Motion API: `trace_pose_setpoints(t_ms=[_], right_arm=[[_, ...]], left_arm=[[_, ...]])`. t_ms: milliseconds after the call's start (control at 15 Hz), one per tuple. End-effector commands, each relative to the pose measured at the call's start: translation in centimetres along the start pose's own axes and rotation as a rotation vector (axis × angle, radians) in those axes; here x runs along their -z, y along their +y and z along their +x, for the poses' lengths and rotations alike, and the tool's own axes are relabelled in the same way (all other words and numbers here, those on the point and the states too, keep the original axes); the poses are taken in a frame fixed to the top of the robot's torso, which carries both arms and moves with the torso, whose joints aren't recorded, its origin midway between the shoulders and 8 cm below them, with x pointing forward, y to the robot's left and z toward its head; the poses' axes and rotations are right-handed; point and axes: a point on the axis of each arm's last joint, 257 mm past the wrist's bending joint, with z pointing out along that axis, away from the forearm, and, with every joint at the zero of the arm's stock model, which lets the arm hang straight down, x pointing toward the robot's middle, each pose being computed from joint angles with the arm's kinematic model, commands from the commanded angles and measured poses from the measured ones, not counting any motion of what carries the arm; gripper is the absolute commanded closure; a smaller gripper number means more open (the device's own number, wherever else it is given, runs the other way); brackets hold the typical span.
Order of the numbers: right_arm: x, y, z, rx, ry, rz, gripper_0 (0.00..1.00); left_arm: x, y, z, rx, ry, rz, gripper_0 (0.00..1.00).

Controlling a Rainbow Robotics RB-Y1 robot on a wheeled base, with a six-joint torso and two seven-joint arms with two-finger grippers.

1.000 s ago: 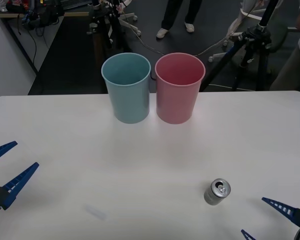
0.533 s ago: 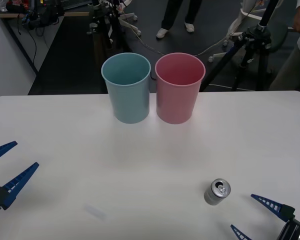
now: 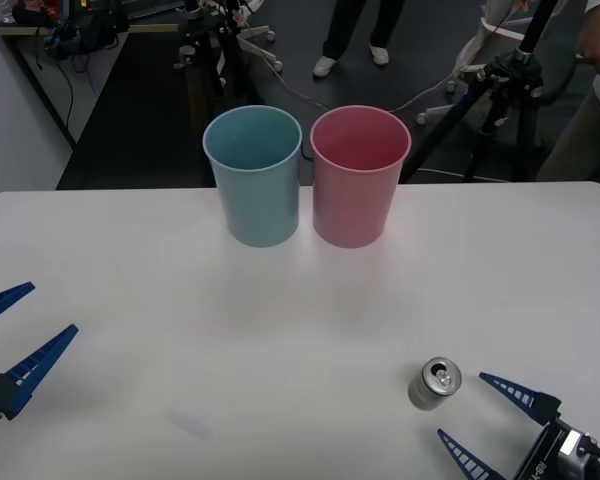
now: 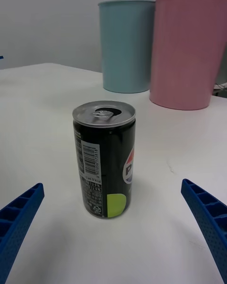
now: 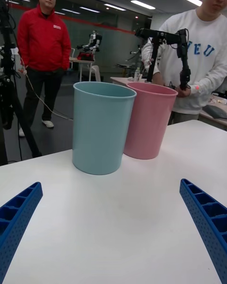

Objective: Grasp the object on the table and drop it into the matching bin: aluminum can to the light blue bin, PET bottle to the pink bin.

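The aluminum can (image 3: 435, 384) stands upright on the table (image 3: 300, 330), toward the near right part of the tabletop. It serves as the landmark for everything below. In the right wrist view the can (image 4: 104, 158) shows a dark body with a printed label, a silver top and a pull tab.

Right gripper (image 3: 485, 417): positioned just beside the can, on its near right side. The jaws are spread wide. One blue ribbed finger (image 3: 510, 391) lies level with the can on its right; the other lies nearer the table edge. Neither finger touches the can. In the right wrist view the right gripper (image 4: 113, 227) has the can centred between the two fingers, with clear table surface on both sides.

Light blue bin (image 3: 253, 175): upright, well beyond the can toward the far edge of the table and to the can's left. Pink bin (image 3: 359, 176): upright, also well beyond the can, just beside the light blue bin and closer to the can's line. Whether the two bins touch cannot be told.

Left gripper (image 3: 20, 325): well apart from the can, at the far left side of the table. Its jaws are released and hold nothing. It is held well above the tabletop.
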Motion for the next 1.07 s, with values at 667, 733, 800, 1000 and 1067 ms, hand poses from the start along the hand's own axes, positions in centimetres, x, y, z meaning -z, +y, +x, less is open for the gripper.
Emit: trace_pose_setpoints(t_ms=[667, 733, 800, 1000, 1067], right_arm=[[-4.3, 0.4, 0.0, 0.002, -0.008, -0.015, 0.0], [-4.7, 0.4, -0.1, -0.001, -0.011, -0.016, 0.0], [-5.1, 0.5, -0.1, -0.004, -0.013, -0.016, 0.0], [-6.5, 0.6, -0.3, -0.007, -0.021, -0.018, 0.0], [-6.9, 0.6, -0.5, -0.008, -0.027, -0.017, 0.0]], left_arm=[[0.0, 0.0, 0.0, 0.0, 0.0, 0.0, 0.0], [0.0, 0.0, 0.0, 0.0, 0.0, 0.0, 0.0], [0.0, 0.0, 0.0, 0.0, 0.0, 0.0, 0.0], [0.0, 0.0, 0.0, 0.0, 0.0, 0.0, 0.0], [0.0, 0.0, 0.0, 0.0, 0.0, 0.0, 0.0]])
